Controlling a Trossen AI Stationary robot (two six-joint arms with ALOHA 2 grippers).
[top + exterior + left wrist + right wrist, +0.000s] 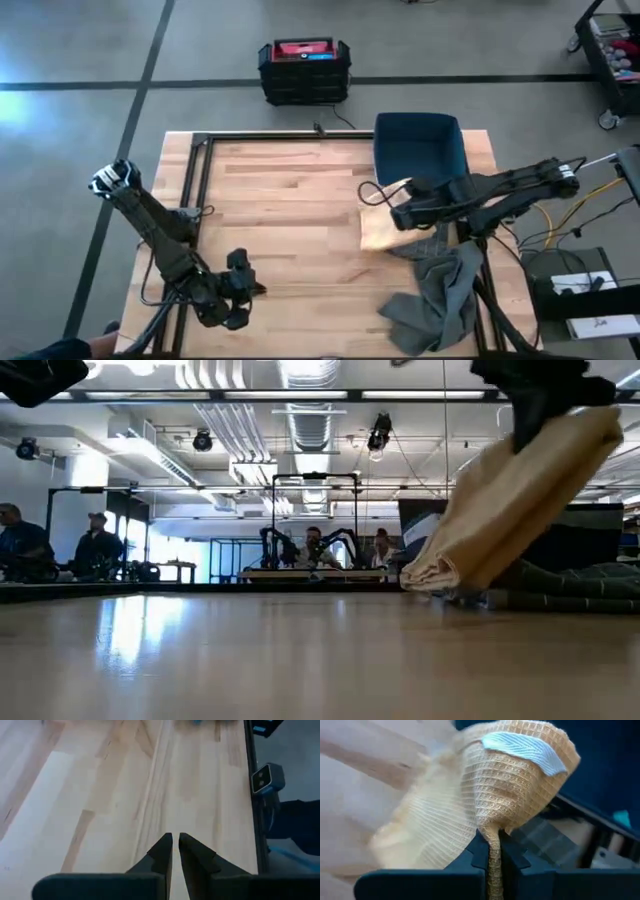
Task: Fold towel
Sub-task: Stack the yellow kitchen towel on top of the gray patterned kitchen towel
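The tan towel (381,229) is pinched by the right claw (402,213) just beside the blue bin (420,150), lifted already folded. The left claw (243,288), nearly closed and empty, is parked well apart from the bin.

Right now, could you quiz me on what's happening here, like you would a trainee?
1. True or false: the right gripper is shut on the tan towel.
2. Which best fits the left gripper? A. holds a towel B. shut, nothing in it, over bare table C. inside the bin
3. Fill in: the grey cloth lies near the table's ____ edge, by the robot's sides.

Key: 1 true; 2 B; 3 right.
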